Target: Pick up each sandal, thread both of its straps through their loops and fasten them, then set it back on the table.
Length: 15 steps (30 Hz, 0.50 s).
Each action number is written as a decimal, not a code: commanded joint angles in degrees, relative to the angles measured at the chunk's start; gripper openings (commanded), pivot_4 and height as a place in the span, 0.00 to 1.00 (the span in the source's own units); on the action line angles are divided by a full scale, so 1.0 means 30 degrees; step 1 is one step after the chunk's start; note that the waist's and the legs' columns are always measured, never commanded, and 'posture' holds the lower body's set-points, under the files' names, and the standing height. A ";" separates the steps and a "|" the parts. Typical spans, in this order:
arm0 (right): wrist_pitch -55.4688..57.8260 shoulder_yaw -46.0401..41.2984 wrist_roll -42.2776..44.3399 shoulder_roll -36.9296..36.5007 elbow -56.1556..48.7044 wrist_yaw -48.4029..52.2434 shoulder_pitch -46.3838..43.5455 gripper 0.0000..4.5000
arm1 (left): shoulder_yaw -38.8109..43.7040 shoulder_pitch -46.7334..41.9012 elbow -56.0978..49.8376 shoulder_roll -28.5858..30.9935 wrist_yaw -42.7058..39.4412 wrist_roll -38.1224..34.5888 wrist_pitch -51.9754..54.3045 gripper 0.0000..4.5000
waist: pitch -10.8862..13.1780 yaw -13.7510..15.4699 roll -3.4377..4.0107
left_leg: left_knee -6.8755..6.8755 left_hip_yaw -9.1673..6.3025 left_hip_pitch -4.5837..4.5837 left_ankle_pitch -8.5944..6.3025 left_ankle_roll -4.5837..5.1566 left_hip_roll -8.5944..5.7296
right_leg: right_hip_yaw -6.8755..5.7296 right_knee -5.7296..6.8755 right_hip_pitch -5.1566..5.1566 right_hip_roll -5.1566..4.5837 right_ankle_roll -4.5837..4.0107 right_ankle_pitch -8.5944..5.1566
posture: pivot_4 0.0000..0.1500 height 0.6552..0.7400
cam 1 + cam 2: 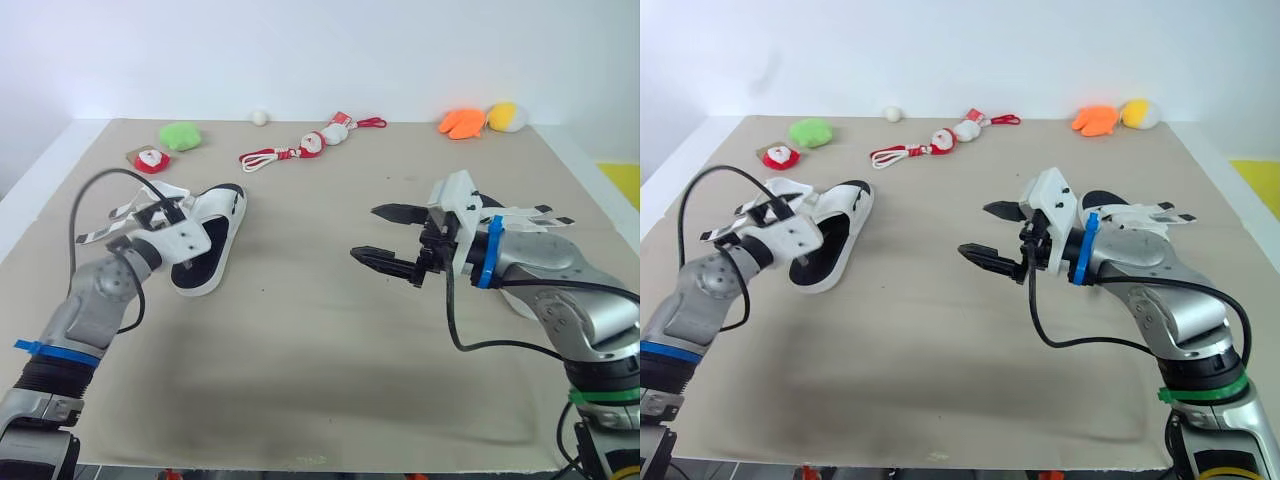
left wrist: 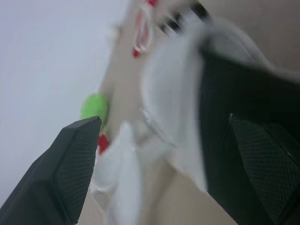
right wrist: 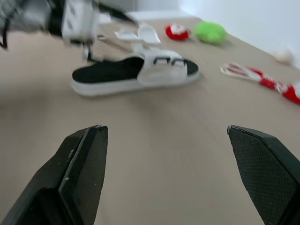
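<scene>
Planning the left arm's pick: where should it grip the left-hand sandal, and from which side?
Probably the sole's rim at the heel end of the sandal, from the robot's near left. That half is bare footbed; the buckles and loose straps crowd the far half and must stay free.

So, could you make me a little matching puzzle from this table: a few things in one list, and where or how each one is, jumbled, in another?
Things
1. white sandal with black footbed
2. green fluffy toy
3. orange plush toy
4. right gripper with two black fingers

Places or states
A. far edge, beside the yellow plush toy
B. open, in the air over the beige table
C. far edge, next to the small red-and-white toy
D. mid-table, on the robot's left side

Pairs: 1-D, 2-C, 3-A, 4-B
</scene>
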 commanded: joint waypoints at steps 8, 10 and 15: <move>-0.0718 -0.0300 -0.1373 0.1375 0.0567 0.0662 -0.1512 0.97 | -0.1129 -0.3279 0.4175 -0.1562 0.2963 0.2501 -0.1091 1.00 | 0.0004 0.0197 -0.0011 | 0.0003 -0.0010 0.0003 0.0034 -0.0055 -0.0001 | -0.0005 0.0062 -0.0015 0.0010 -0.0006 0.0006 | 1.00 1.00; -0.0615 -0.0349 -0.1485 0.1549 0.0475 0.0614 -0.1548 0.97 | -0.1272 -0.3681 0.4813 -0.1826 0.3140 0.2523 -0.1344 1.00 | 0.0005 0.0222 -0.0012 | 0.0007 -0.0013 0.0004 0.0046 -0.0075 -0.0001 | -0.0004 0.0093 -0.0025 0.0012 -0.0002 0.0006 | 1.00 1.00; -0.0399 -0.0490 -0.1684 0.1915 0.0169 0.0329 -0.1515 1.00 | -0.1958 -0.4561 0.6564 -0.2083 0.3498 0.2999 -0.2611 0.80 | 0.0005 0.0232 -0.0012 | 0.0016 -0.0021 0.0021 0.0073 -0.0120 -0.0008 | -0.0002 0.0183 -0.0039 0.0013 0.0017 -0.0005 | 1.00 1.00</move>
